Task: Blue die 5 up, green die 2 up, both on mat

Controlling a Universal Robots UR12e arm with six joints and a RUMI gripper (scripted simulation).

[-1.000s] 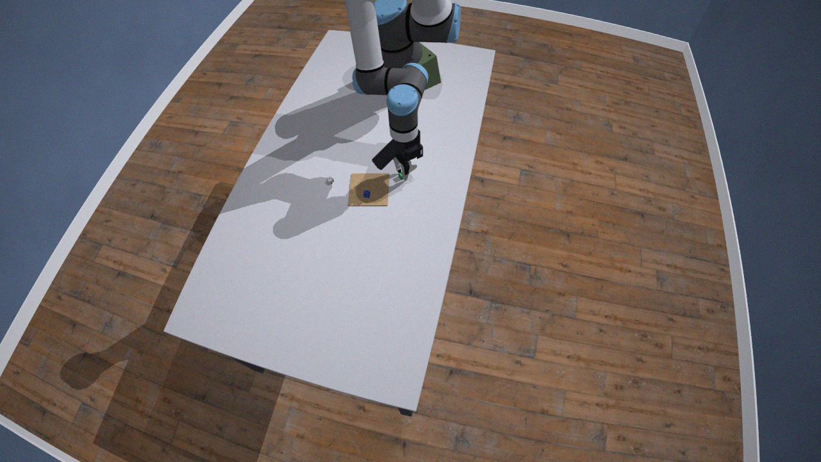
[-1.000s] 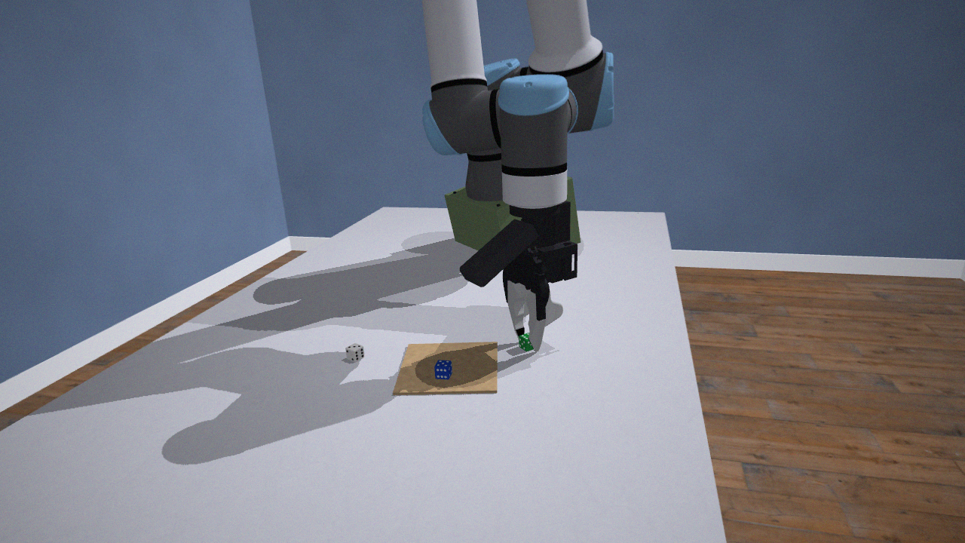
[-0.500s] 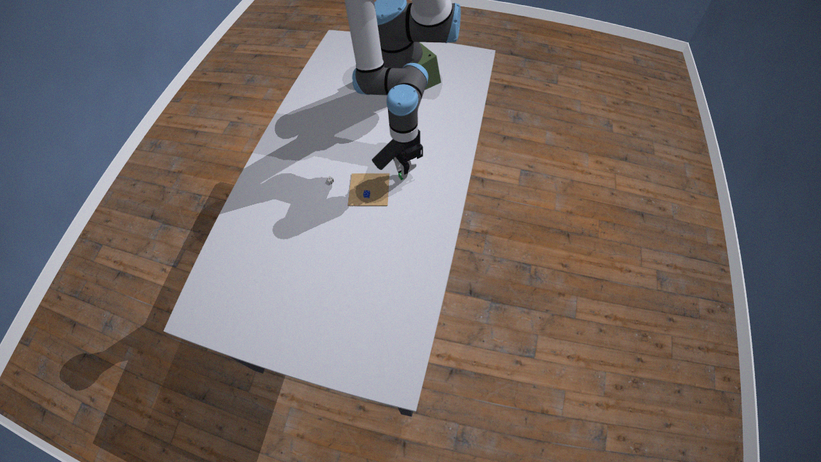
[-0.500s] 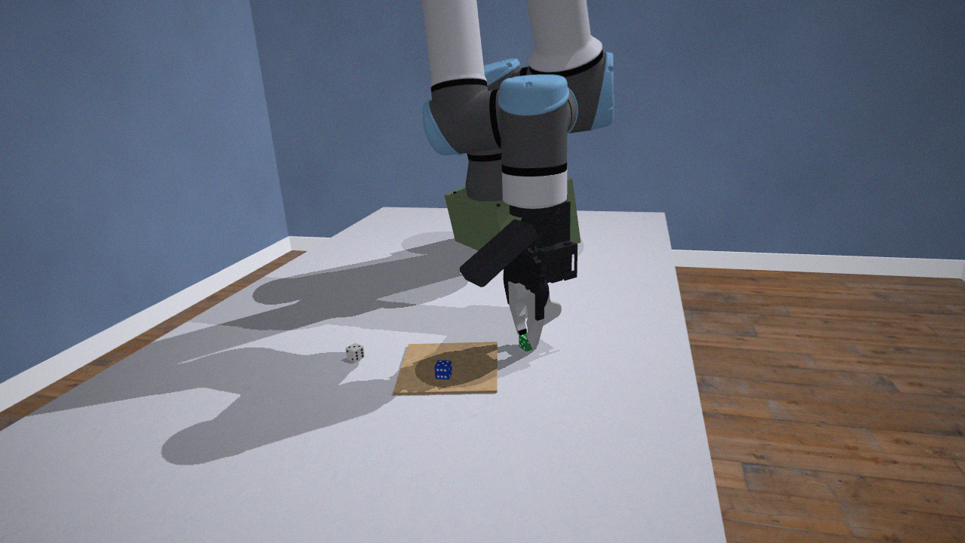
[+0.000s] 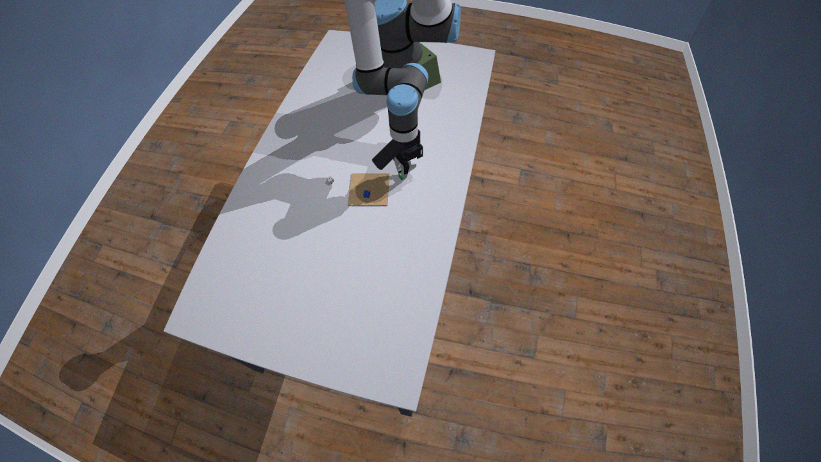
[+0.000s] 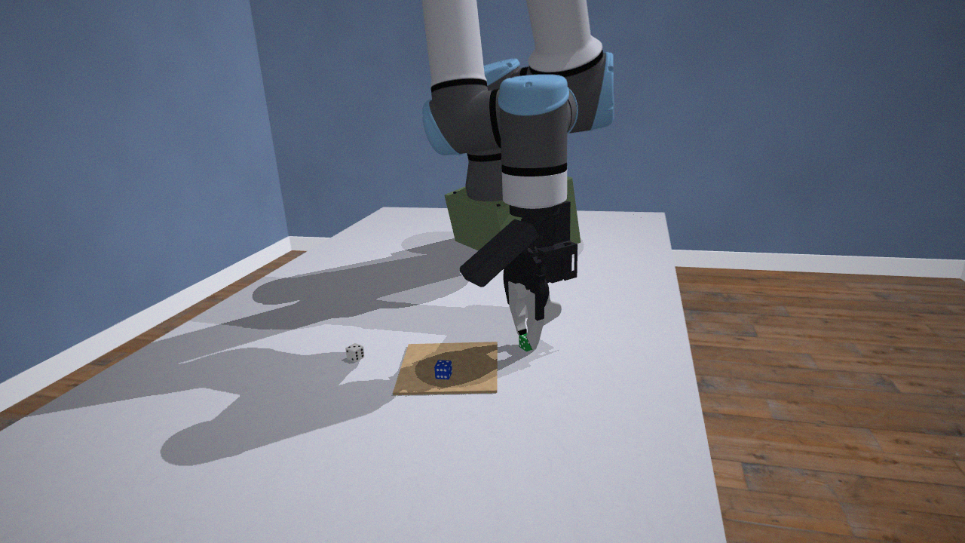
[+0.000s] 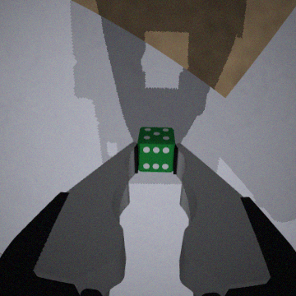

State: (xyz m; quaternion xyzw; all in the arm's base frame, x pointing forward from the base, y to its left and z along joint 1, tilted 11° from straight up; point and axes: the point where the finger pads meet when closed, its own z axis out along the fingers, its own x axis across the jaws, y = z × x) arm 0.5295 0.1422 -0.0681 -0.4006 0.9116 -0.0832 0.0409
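My gripper (image 7: 156,145) is shut on the green die (image 7: 155,154), its fingertips pressed on the die's left and right sides. The face towards the wrist camera shows 6; the face beyond it shows 5. In the exterior and top views the green die (image 6: 524,342) (image 5: 399,174) sits at table level just off the tan mat's (image 6: 452,366) far right corner. The blue die (image 6: 442,369) (image 5: 366,194) lies flat on the mat (image 5: 368,189). The white die (image 6: 354,351) (image 5: 329,181) rests on the table left of the mat.
The arm's green base block (image 6: 482,219) stands at the far end of the white table. The arm casts wide shadows over the mat and the table's left half. A corner of the mat (image 7: 197,37) shows ahead of the fingers.
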